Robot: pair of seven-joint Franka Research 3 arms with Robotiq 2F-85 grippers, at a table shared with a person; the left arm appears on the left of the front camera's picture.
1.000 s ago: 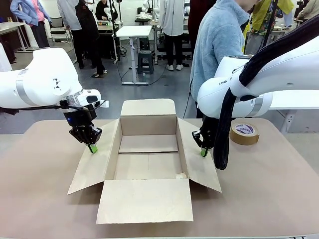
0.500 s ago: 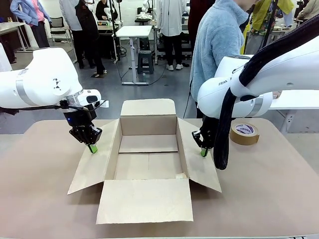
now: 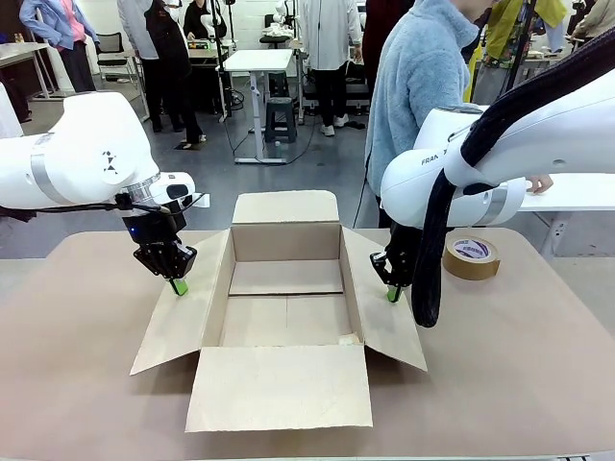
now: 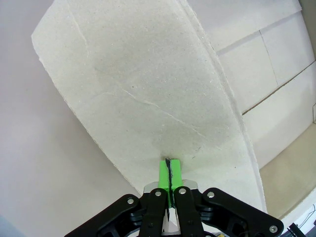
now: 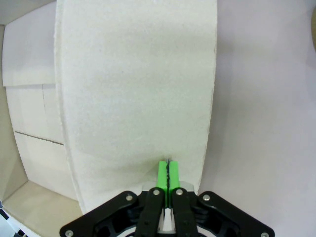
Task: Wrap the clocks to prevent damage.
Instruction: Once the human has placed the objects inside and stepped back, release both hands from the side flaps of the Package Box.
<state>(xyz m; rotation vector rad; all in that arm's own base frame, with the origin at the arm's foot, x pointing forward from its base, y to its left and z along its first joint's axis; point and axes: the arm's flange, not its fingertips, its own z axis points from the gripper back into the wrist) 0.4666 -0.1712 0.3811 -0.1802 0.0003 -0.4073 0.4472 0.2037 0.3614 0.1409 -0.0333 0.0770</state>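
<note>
- Across the beige desk (image 3: 77, 365), nothing has changed over the last second; I judge both arms are pinning the flaps spread for loading.
- Left tool (image 3: 179, 285): pads pressed together, holding nothing, tip down on the left flap (image 3: 183, 322) of the open brown cardboard box (image 3: 285, 240); wrist points downward.
- Box interior bare; where the clocks are, cannot tell.
- Right tool (image 3: 392, 293): likewise closed and empty, tip on the right flap (image 3: 389, 327).

One cardboard box (image 3: 279, 386) (flaps open), one tape roll (image 3: 471, 257)

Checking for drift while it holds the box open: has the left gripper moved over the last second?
No. The left gripper is shut, with its tips at the same spot on the left flap as in the earlier front views.
</note>
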